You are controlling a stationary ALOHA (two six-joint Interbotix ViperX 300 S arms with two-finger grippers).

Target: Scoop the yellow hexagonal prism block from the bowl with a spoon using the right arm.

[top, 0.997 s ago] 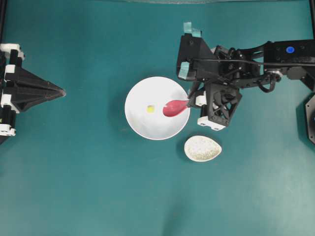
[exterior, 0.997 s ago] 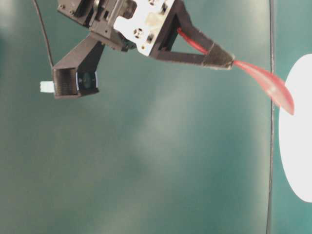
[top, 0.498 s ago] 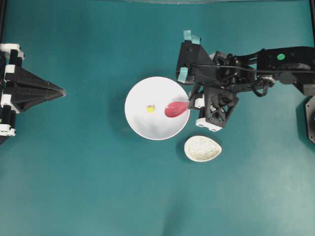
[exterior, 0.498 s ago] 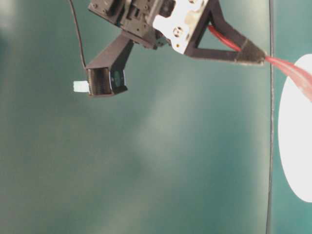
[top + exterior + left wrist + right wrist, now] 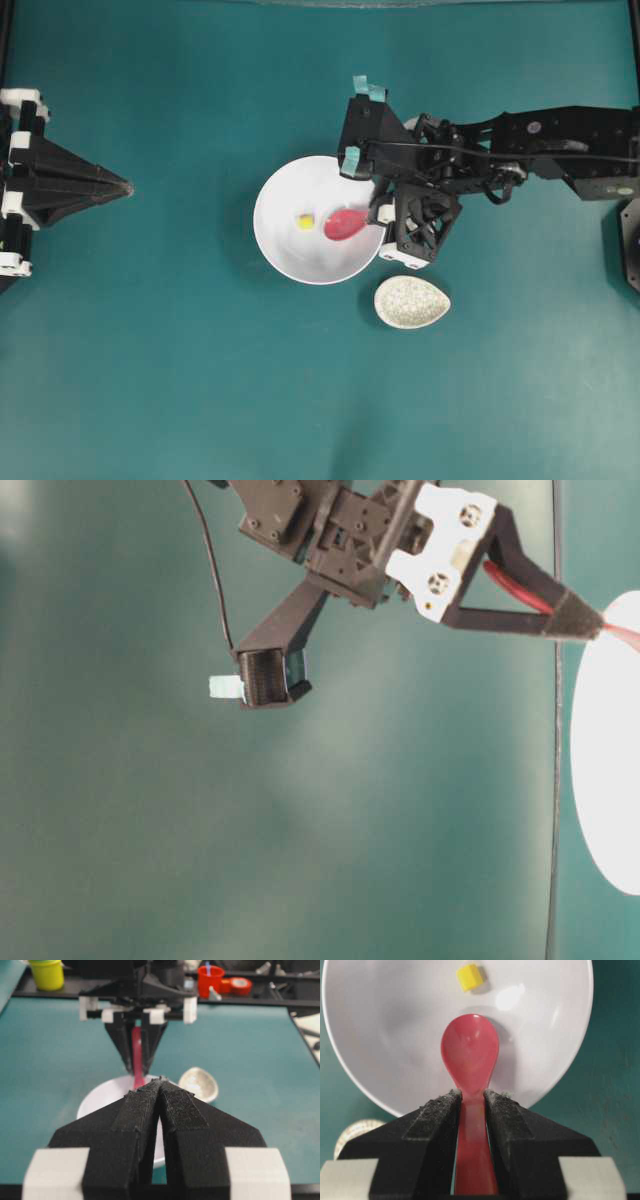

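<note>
1. The right gripper [image 5: 470,1102] clamps the spoon [image 5: 470,1052] by its handle, scoop inside the bowl [image 5: 385,1035]; approach step (judged).
2. The yellow hexagonal prism block [image 5: 470,977] lies just beyond the scoop tip; next, slide under it.

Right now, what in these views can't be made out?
- Table-level view: the spoon scoop and most of the bowl are cut off by the right edge; the yellow block is not shown.
- Left wrist view: left gripper hides the bowl's inside.
- Right wrist view: whether the scoop touches the bowl is unclear.
</note>
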